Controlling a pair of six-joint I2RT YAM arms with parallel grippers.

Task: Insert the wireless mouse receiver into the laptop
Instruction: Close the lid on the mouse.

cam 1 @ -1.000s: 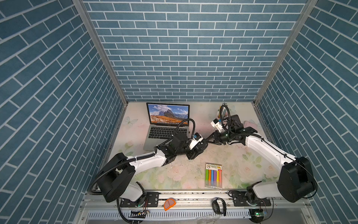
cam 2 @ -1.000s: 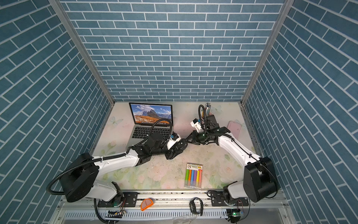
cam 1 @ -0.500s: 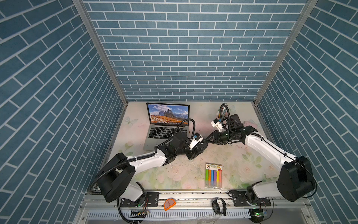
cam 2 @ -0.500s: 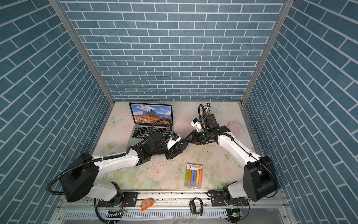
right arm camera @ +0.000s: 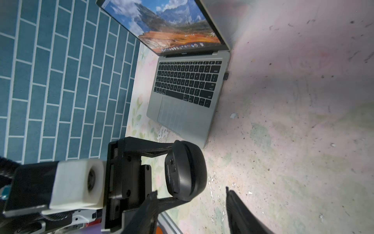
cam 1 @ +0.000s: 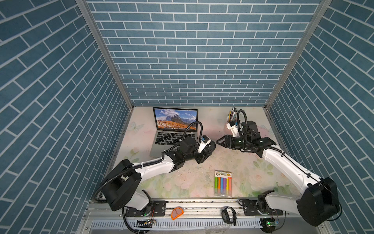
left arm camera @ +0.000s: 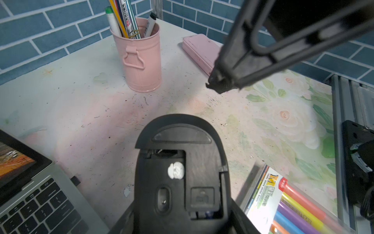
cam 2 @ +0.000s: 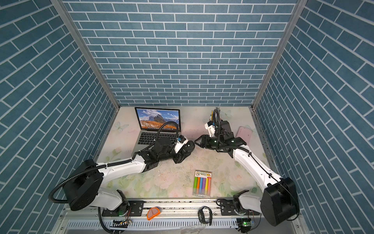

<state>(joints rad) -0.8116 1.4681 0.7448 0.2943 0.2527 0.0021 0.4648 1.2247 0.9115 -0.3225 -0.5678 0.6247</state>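
Left pincer: clamping black oval mouse.
Right pincer: spreading wide, empty.
Tiny dark stub receiver: touching slim silver laptop at its side edge.

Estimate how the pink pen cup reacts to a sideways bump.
Likely tips: the pen cup is taller than wide, with long pens standing above its rim. It looks like thin tin, so probably light. It may slide on the smooth table first.
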